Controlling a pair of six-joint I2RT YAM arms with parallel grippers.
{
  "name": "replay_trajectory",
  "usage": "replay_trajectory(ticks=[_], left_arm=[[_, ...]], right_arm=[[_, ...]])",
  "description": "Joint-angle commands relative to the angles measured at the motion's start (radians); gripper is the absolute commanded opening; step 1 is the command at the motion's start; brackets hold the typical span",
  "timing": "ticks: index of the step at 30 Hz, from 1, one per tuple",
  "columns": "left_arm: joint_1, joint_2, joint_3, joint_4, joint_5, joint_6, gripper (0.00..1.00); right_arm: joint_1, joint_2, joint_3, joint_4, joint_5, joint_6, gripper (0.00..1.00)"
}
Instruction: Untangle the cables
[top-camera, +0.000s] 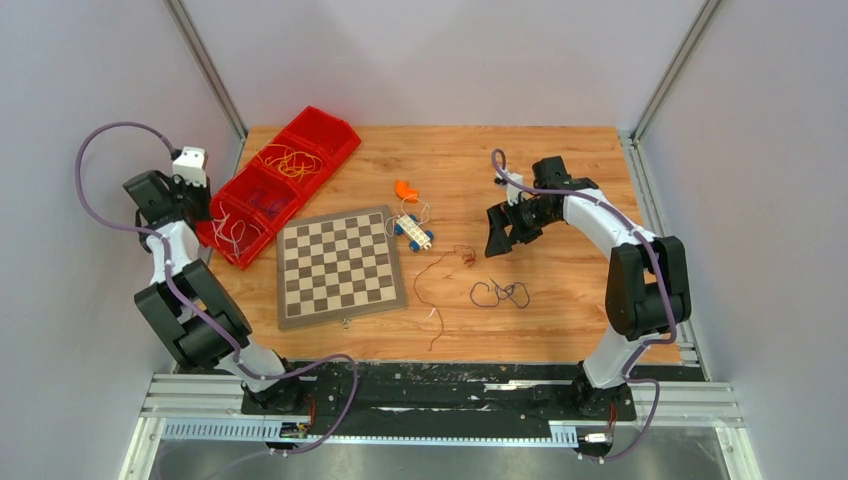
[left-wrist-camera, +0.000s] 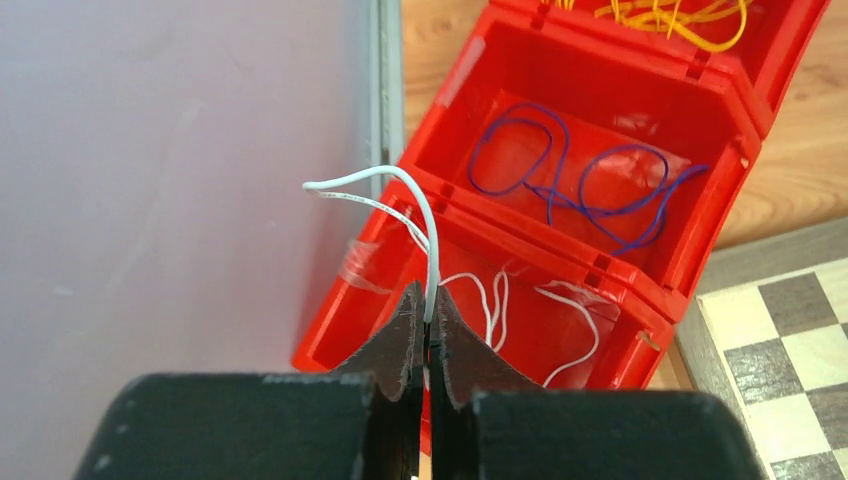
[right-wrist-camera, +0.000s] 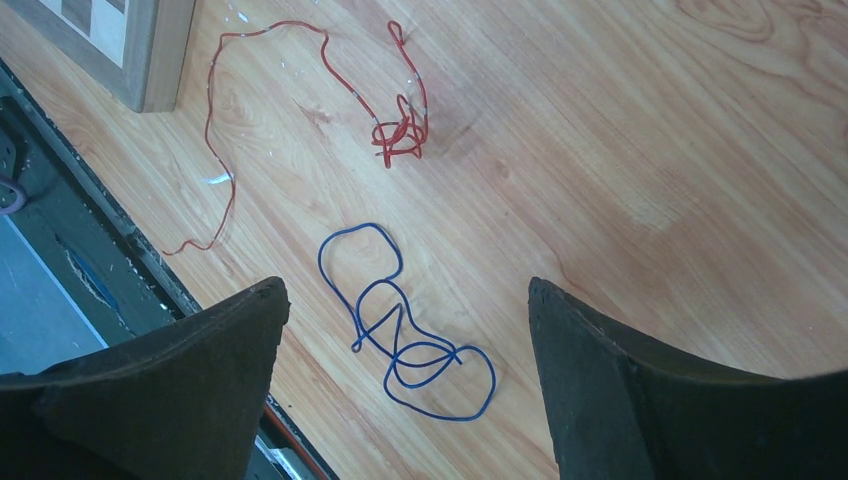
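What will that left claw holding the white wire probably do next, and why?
Probably lower a little and open. The left gripper is shut on a white wire and seems to hang over the end compartment of the red bin, where other white strands lie. Purple wires fill the next one, so this looks like its place.
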Motion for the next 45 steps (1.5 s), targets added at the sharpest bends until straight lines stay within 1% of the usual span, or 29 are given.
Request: replay_trajectory(ticks=[1, 3, 7, 11, 14, 15, 16, 17, 18, 19, 20, 21, 23, 24, 29, 32, 35, 39, 43, 45], left_arm=[[-0.002, 0.065, 0.037, -0.088, -0.003, 0.020, 0.00], [-0.003, 0.085, 0.035, -0.103, -0.008, 0.032, 0.00], [-0.002, 0.130, 0.037, -0.081, -0.040, 0.015, 0.00], [-0.004, 0.196, 0.084, -0.084, -0.072, -0.003, 0.00], [-0.013, 0.221, 0.111, -0.096, -0.097, -0.006, 0.09], [-0.019, 0.217, 0.110, -0.096, -0.114, -0.008, 0.18], [-0.023, 0.202, 0.107, -0.090, -0.123, -0.009, 0.23], [-0.031, 0.191, 0.097, -0.086, -0.138, -0.009, 0.29], [-0.035, 0.166, 0.092, -0.081, -0.142, -0.009, 0.32], [-0.042, 0.152, 0.083, -0.078, -0.153, -0.010, 0.41], [-0.046, 0.124, 0.081, -0.077, -0.160, -0.011, 0.45], [-0.052, 0.097, 0.082, -0.078, -0.177, -0.018, 0.54], [-0.055, 0.068, 0.101, -0.090, -0.201, -0.032, 0.65], [-0.056, 0.061, 0.111, -0.112, -0.216, -0.037, 0.69], [-0.055, 0.020, 0.224, -0.241, -0.222, -0.073, 0.81], [-0.058, -0.022, 0.254, -0.284, -0.163, -0.094, 0.98], [-0.074, -0.093, 0.264, -0.348, -0.085, -0.099, 1.00], [-0.150, -0.181, 0.252, -0.422, -0.019, -0.117, 1.00], [-0.282, -0.264, 0.175, -0.399, 0.000, -0.203, 1.00], [-0.367, -0.294, 0.135, -0.374, 0.005, -0.254, 1.00]], right_arm=[[0.002, -0.007, 0.026, -0.018, 0.004, -0.032, 0.88], [0.002, -0.004, 0.029, -0.019, 0.003, -0.032, 0.88], [0.001, 0.010, 0.040, -0.023, -0.005, -0.027, 0.88], [0.001, 0.016, 0.050, -0.034, -0.001, -0.030, 0.88], [0.002, 0.017, 0.054, -0.041, 0.004, -0.036, 0.87], [0.002, 0.017, 0.055, -0.041, 0.003, -0.036, 0.87], [0.002, 0.016, 0.055, -0.042, 0.002, -0.036, 0.87], [0.002, 0.018, 0.056, -0.042, 0.000, -0.034, 0.87], [0.001, 0.019, 0.057, -0.043, -0.003, -0.034, 0.87], [0.001, 0.020, 0.059, -0.043, -0.007, -0.032, 0.87], [0.001, 0.022, 0.061, -0.042, -0.012, -0.030, 0.87], [0.001, 0.022, 0.063, -0.044, -0.015, -0.028, 0.87], [0.001, 0.017, 0.069, -0.045, -0.022, -0.028, 0.87], [0.002, 0.015, 0.071, -0.046, -0.024, -0.028, 0.87], [0.002, -0.015, 0.081, -0.054, -0.019, -0.037, 0.87], [0.002, -0.026, 0.092, -0.054, -0.012, -0.044, 0.87], [0.001, -0.021, 0.128, -0.053, 0.000, -0.042, 0.87], [0.019, 0.028, 0.238, -0.037, 0.022, -0.006, 0.86], [0.075, 0.128, 0.385, 0.002, 0.088, 0.042, 0.86], [0.106, 0.196, 0.468, 0.010, 0.106, 0.065, 0.85]])
